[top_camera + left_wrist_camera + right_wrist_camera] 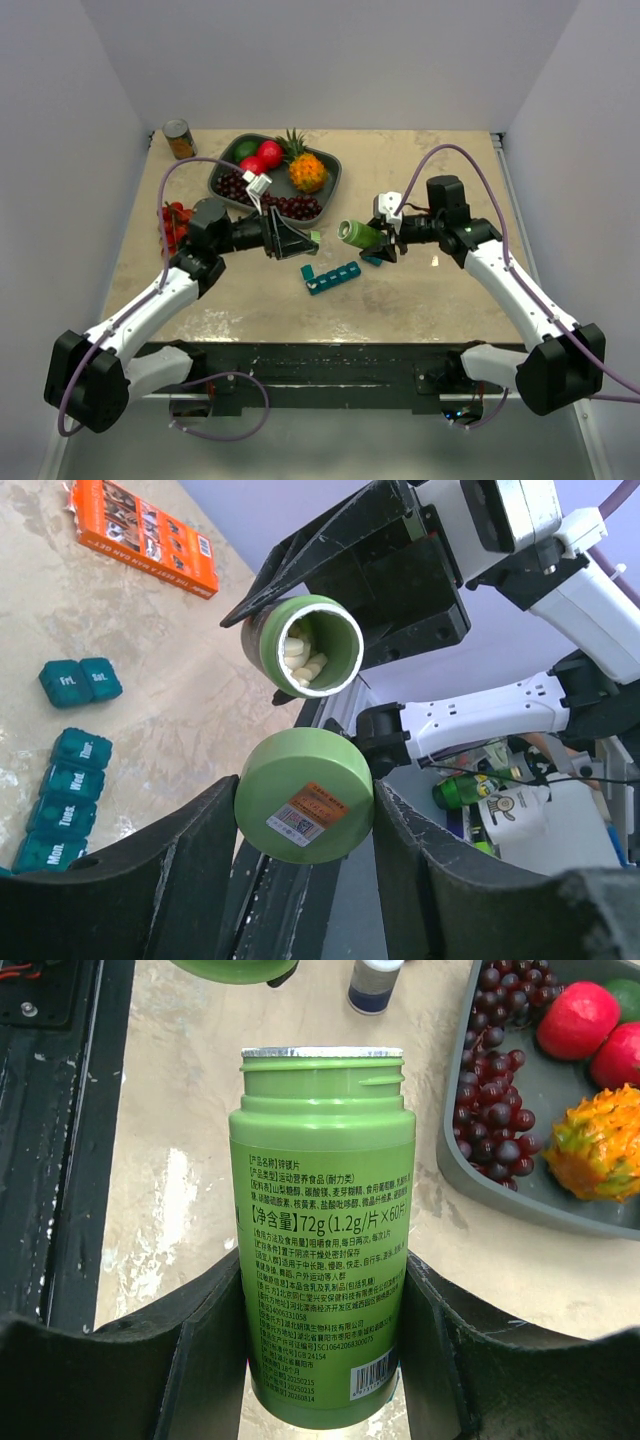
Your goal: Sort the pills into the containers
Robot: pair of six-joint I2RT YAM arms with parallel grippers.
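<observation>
My right gripper [381, 244] [325, 1305] is shut on a green pill bottle [357, 232] [325, 1230] and holds it on its side above the table, mouth toward the left arm. The left wrist view shows its open mouth [303, 647] with white pills [305, 662] inside. My left gripper [300, 240] [305, 815] is shut on the bottle's green cap [314, 236] [305, 797], just off the mouth. Teal containers lie below: a longer strip [331, 277] [62, 800] and a pair [372, 260] [80, 680].
A dark grey fruit tray [335, 170] [480, 1175] with grapes, red fruit and a pineapple stands at the back. A can [180, 139] is at the back left, a bunch of cherry tomatoes [173, 225] beside my left arm. An orange box [145, 535] lies on the table.
</observation>
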